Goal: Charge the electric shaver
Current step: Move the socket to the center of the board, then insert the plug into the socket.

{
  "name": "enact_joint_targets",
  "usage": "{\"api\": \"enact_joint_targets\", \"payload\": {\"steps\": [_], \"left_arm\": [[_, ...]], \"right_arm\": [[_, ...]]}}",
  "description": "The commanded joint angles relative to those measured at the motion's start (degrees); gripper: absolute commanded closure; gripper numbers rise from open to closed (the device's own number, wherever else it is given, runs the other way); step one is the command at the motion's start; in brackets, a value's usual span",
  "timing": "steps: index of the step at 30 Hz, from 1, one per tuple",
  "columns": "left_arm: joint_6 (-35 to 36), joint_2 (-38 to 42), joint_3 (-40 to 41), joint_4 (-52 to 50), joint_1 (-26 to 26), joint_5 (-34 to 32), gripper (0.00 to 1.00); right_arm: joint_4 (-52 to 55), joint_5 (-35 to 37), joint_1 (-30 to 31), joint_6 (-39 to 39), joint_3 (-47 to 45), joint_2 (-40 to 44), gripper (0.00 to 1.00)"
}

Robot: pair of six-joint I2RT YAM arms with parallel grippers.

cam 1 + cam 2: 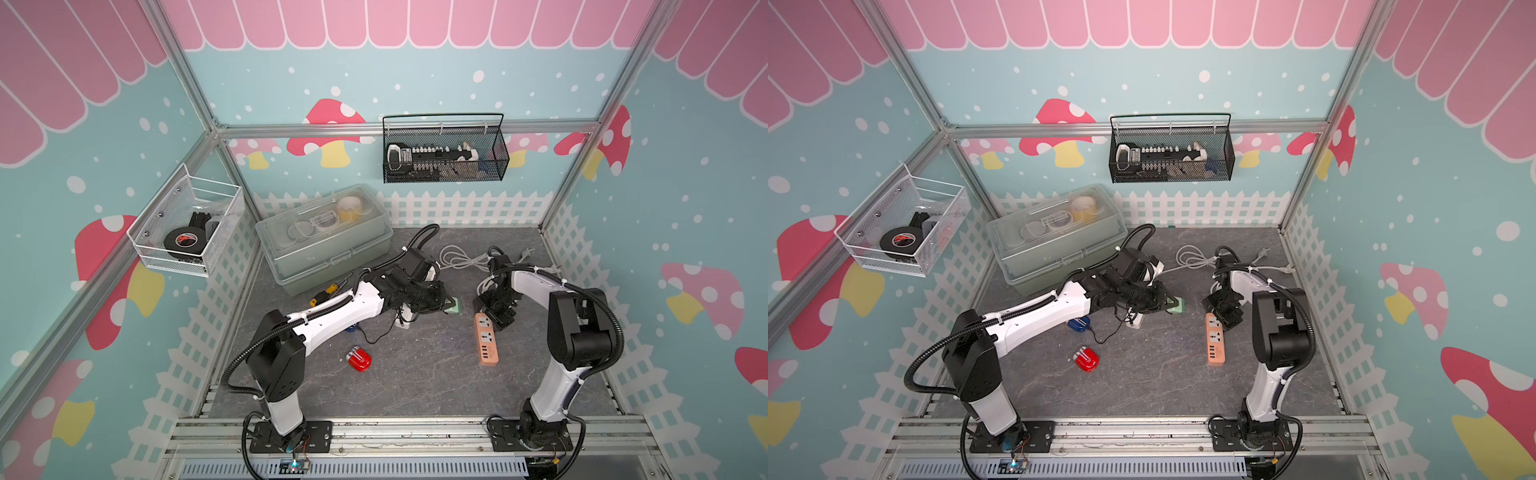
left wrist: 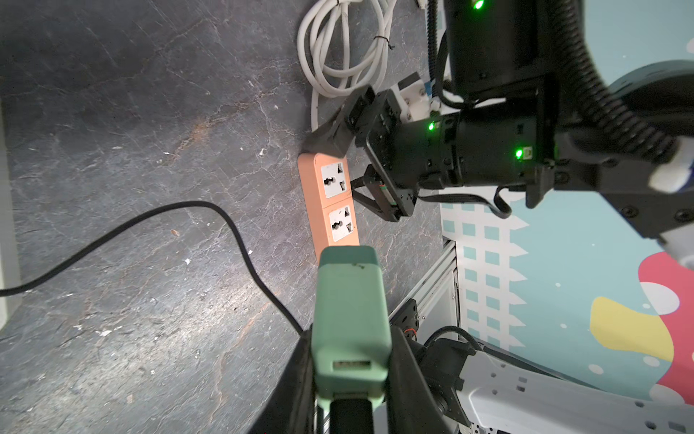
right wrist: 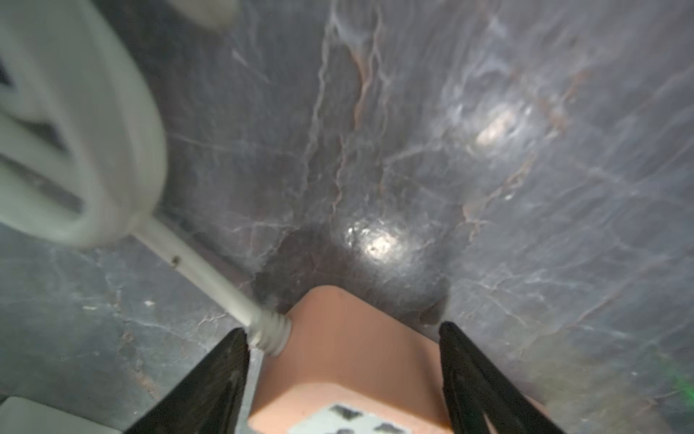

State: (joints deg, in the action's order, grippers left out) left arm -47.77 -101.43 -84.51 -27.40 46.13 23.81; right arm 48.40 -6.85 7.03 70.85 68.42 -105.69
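Left fingers (image 2: 289, 387) are nearly closed and clamp the green charger (image 2: 351, 300) by its two long sides. Port end faces the wrist camera; darker cap end points toward the power strip (image 1: 487, 345).

Right fingers (image 3: 214, 387) are spread wide and straddle the strip's cord end. A thin gap shows on one side, so they are not clamped on it.

- Table (image 1: 415, 386): dark grey, marbled.
- Clear storage box (image 1: 332, 268): back left, by the fence.
- Power strip: orange, right of centre, lying front to back. Two sockets at the far end, a row of small ports at the near end.
- White cord (image 1: 457, 257): coiled behind the strip and running into it.
- Charger, in both top views (image 1: 454, 308) (image 1: 1177, 306): near the strip's socket end, on its left, apart from it.
- Black cable (image 2: 199, 203): loops over the table beneath the left arm.
- Small red gadget (image 1: 359, 359): alone, front of centre.
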Motion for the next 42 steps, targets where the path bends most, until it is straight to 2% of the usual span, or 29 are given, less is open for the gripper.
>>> {"api": "enact_joint_targets", "payload": {"steps": [1,6,11,14,17,21,23,26,28,32,36,40,42], "left_arm": [[0.59,3.19,0.96,0.07,-0.91,0.29,1.0],[0.77,4.4,2.95,0.06,-2.04,0.65,1.0],[1.78,6.91,5.96,-1.3,-3.56,0.47,1.0],[5.48,7.73,5.9,-5.85,-3.76,0.28,1.0],[11.54,7.69,4.62,-12.64,-3.17,-0.12,1.0],[17.75,7.88,3.29,-21.55,-2.58,-2.74,1.0],[20.46,7.38,0.9,-27.06,-1.83,-7.24,1.0],[23.98,3.97,-7.19,-39.25,0.49,-20.34,1.0],[20.74,1.69,-12.02,-48.19,0.6,-31.31,1.0],[16.88,4.47,-15.55,-54.23,0.28,-42.79,1.0],[15.87,4.8,-20.96,-62.07,0.34,-55.61,1.0],[15.77,2.97,-26.14,-63.74,1.08,-61.29,1.0],[16.06,-0.29,-30.04,-63.2,2.45,-59.26,1.0]], "right_arm": [[2.44,-2.03,3.87,2.21,0.29,-1.95,0.31],[2.89,-2.2,11.28,6.19,4.36,-5.35,0.5],[0.47,-4.81,15.79,9.64,6.5,-7.3,0.51],[1.57,-3.86,15.75,9.22,7.37,-7.15,0.41],[3.8,-0.82,14.81,8.03,6.33,-3.63,0.24],[5.42,2.43,13.07,6.47,3.45,6.41,0.13],[7.47,4.73,12.52,4.79,3.46,10.53,0.12],[10.76,8.55,11.84,1.34,3.41,16.14,0.12],[12.46,9.74,11.23,-0.59,2.34,19.2,0.12],[14.21,10.52,9.57,-3.38,-1.68,25.99,0.13],[15.32,11.46,8.03,-7.21,-4.03,30.75,0.13],[15.53,11.13,7.48,-9.64,-4.01,31.65,0.13],[15.43,10.25,7.47,-10.41,-3.61,31.36,0.13]]}}
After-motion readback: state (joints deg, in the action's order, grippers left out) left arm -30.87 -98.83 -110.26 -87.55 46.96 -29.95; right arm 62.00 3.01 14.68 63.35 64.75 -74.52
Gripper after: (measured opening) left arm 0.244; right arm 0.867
